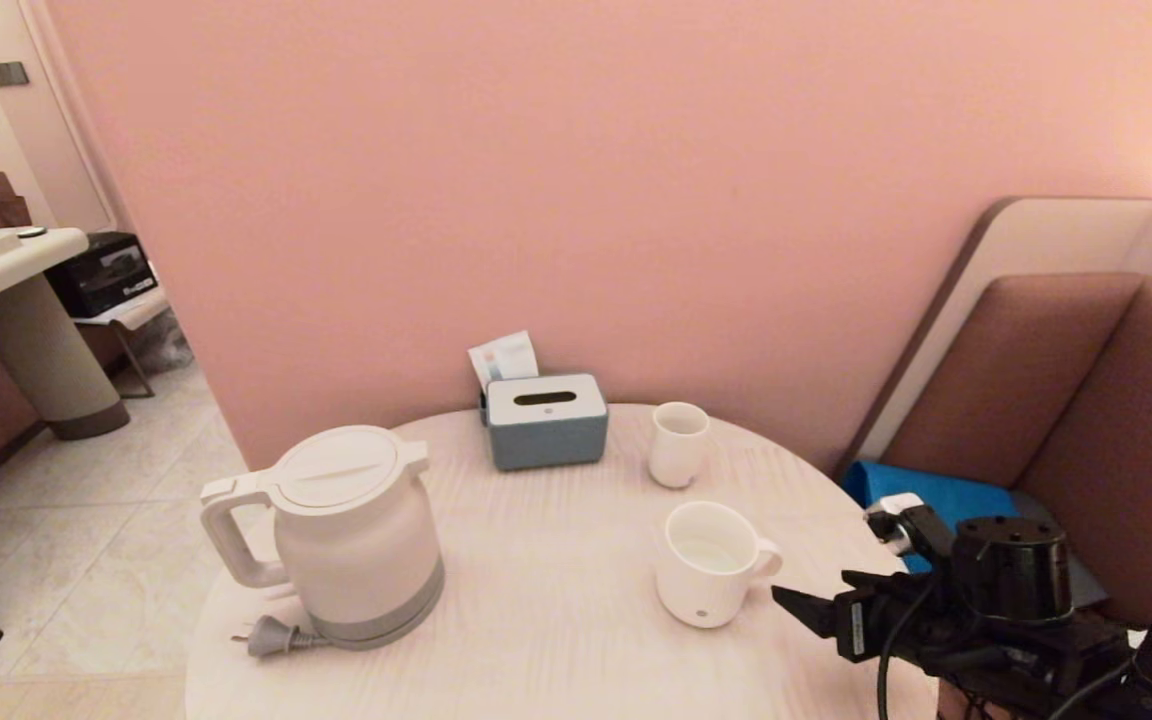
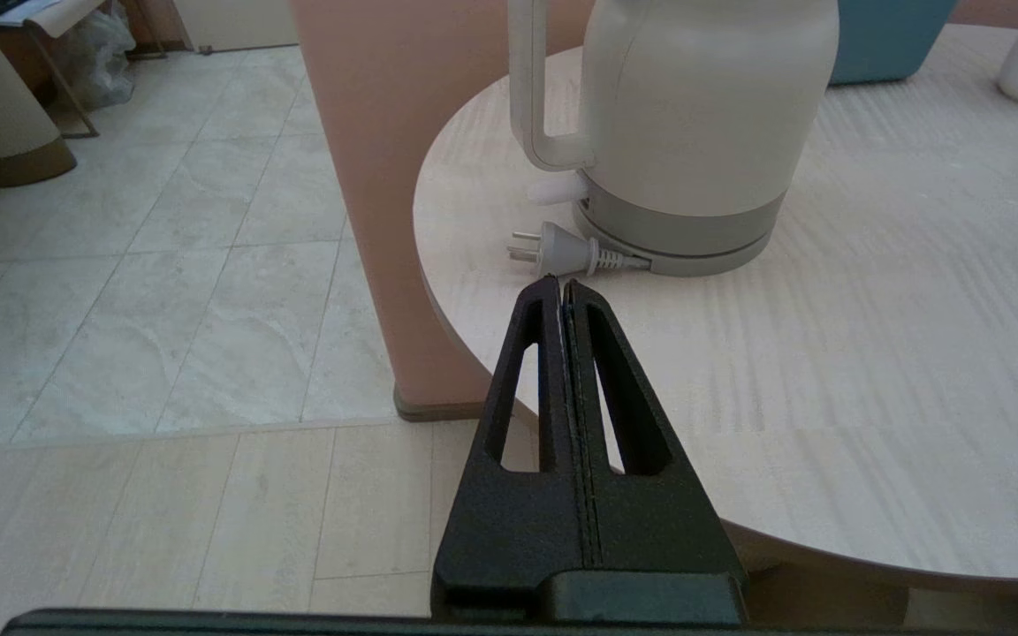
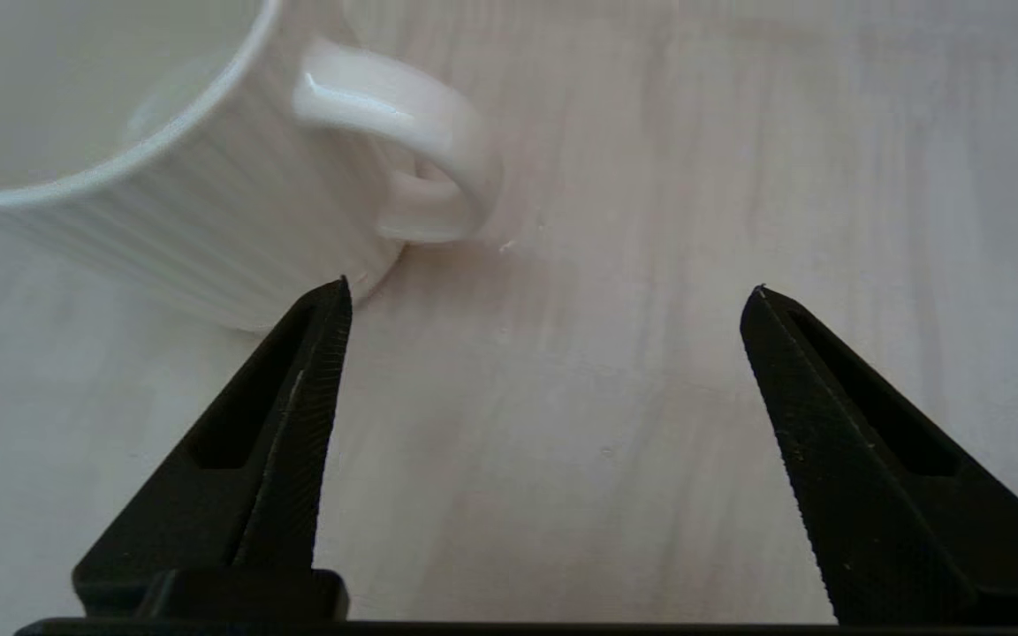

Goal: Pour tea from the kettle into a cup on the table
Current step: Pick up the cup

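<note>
1. Kettle (image 1: 351,530) upright on its grey base on the worktop (image 1: 536,600), handle turned toward the worktop edge, plug (image 1: 271,635) loose beside the base. It sits just ahead of the left gripper (image 2: 562,287), whose jaws are pressed together and hold nothing; that arm looks parked off the worktop edge.
2. Cup (image 1: 708,562), the wide ribbed mug, stands upright on the worktop with its handle facing the right gripper (image 1: 801,605). In the right wrist view the cup (image 3: 164,177) is just beyond one jaw tip, almost touching it, and not between the jaws.
3. Right jaws spread wide, nothing between them but bare worktop. Judgement: the gripper sits low beside the cup, either about to take the handle or just clear of it; cannot tell which.
4. Kettle well apart from the right jaws, across the worktop. Judgement: no pouring is underway, since the kettle is on its base and ungripped.
5. Counts: one kettle, one ribbed cup, one smaller handleless cup (image 1: 679,443) farther back, one tissue box (image 1: 546,420), one plug, two grippers.
</note>
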Motion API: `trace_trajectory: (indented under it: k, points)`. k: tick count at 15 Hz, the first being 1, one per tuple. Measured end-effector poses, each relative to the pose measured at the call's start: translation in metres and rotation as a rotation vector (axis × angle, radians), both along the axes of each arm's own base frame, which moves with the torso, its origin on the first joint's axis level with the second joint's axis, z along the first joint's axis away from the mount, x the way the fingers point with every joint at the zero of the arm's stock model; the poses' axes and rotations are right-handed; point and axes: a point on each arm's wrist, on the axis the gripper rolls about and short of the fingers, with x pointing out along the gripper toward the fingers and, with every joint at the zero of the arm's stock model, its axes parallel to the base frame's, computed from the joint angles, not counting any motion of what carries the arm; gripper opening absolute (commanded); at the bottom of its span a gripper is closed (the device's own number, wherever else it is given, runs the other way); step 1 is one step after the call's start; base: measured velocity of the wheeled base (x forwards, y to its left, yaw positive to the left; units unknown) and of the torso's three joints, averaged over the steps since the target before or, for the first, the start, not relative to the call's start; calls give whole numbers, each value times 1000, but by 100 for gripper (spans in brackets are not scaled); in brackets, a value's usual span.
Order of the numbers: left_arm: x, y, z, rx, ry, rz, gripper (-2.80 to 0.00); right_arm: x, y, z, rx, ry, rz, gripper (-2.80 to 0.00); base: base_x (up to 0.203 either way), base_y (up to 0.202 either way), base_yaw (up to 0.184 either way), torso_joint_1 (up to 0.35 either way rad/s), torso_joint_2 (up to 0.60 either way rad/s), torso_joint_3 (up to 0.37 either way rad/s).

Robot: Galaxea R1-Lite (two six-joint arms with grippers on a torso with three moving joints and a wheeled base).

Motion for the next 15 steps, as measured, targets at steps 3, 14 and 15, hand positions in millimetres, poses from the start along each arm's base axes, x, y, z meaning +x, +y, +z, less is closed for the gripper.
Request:
trace_trajectory:
  k: [3,14,15]
  points:
    - [0,0,0,0,0,0,-280,3,4,-7,1,-56,-33,0,0,0,0,0,0,0]
    - [0,0,0,0,0,0,-280,12,14,-25,0,-70,-93,0,0,0,0,0,0,0]
    - [0,0,0,0,0,0,-280,14,14,-24,4,-78,-99,0,0,0,0,0,0,0]
